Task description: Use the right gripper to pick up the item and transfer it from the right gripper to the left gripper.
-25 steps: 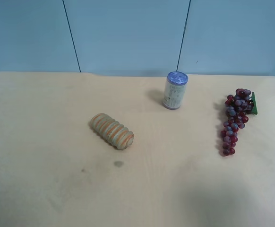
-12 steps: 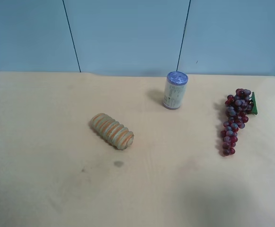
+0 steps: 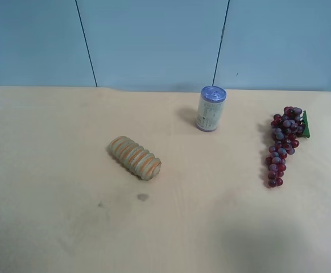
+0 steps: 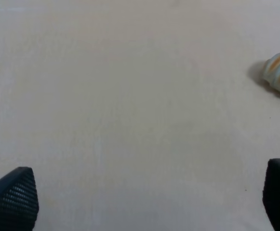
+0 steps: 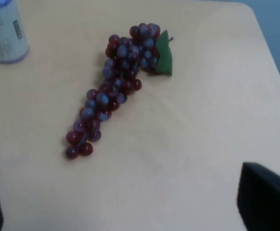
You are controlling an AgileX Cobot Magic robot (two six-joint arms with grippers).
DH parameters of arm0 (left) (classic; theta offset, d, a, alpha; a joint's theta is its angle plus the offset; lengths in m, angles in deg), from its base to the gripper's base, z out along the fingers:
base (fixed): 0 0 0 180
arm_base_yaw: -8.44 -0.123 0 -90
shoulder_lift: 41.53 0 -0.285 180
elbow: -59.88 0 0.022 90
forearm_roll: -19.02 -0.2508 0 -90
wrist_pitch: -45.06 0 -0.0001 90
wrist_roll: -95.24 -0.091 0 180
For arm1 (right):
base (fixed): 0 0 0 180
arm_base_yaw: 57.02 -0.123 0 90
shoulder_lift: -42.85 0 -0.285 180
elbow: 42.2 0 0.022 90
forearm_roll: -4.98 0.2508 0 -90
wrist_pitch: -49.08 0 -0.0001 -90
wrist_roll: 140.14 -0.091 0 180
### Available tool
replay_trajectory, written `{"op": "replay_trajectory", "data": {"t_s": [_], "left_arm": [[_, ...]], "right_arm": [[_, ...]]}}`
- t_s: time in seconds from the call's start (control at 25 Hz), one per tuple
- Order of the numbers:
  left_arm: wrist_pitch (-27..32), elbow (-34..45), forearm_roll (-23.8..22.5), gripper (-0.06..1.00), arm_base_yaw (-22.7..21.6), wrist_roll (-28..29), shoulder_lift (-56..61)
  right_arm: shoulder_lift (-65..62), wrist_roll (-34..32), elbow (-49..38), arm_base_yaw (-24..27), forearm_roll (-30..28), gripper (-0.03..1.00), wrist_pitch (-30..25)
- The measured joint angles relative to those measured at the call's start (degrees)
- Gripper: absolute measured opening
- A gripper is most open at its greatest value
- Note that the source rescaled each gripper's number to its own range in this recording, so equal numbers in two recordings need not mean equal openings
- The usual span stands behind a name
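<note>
Grapes (image 3: 282,145), long tapering bunch, round beads

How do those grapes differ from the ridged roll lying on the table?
The grapes are dark red and purple with a green leaf; the ridged roll is tan with orange stripes. The grapes are a tapering cluster of small balls; the ridged roll is a single piece. Both lie flat on the table.

My pale wooden table (image 3: 52,227) carries a tan orange-striped ridged cylinder (image 3: 135,157) on its side, an upright white blue-lidded can (image 3: 211,108), and a dark red toy grape bunch (image 3: 283,145).
</note>
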Motion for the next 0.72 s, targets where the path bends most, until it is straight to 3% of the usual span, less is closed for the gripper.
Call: {"op": "replay_trajectory", "data": {"t_s": [0.52,0.72], "left_arm": [[0.0,0.0,0.0,1.0,0.0,0.0,0.0],[0.0,0.0,0.0,1.0,0.0,0.0,0.0]], "right_arm": [[0.6,0.2,0.0,0.0,0.5,0.93,0.0],[10.5,0.1,2.9,0.0,1.0,0.93,0.9]]}}
